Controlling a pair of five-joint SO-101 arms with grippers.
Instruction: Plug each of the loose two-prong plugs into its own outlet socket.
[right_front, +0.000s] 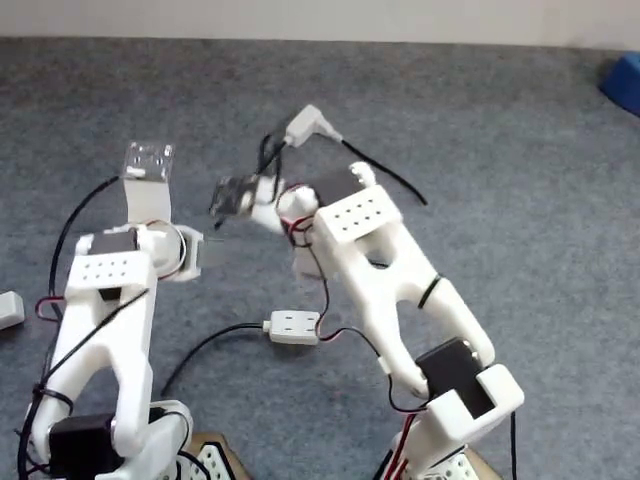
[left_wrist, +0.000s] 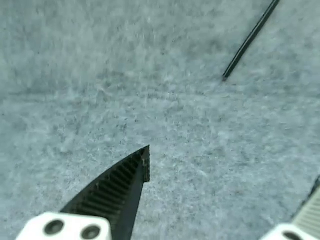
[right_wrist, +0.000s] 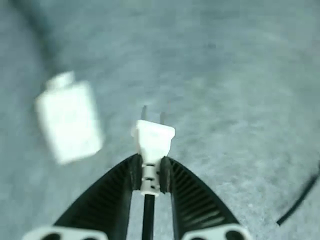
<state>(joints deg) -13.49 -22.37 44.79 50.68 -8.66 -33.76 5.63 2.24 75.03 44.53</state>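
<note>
right gripper (right_wrist: 150, 167) clamped on white plug (right_wrist: 152, 136) at its cord end, prongs forward | left gripper (left_wrist: 230, 172) jaws apart, empty | outlet socket (right_front: 293, 326) loose on carpet (right_front: 500, 150) | risk: plug may pivot in grip, socket may slide when pushed

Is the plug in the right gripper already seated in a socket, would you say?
No, the plug held by the right gripper shows both prongs bare, apart from the white block beside it.

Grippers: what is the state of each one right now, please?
Left gripper: open, holding nothing.
Right gripper: shut on a white two-prong plug.
</note>
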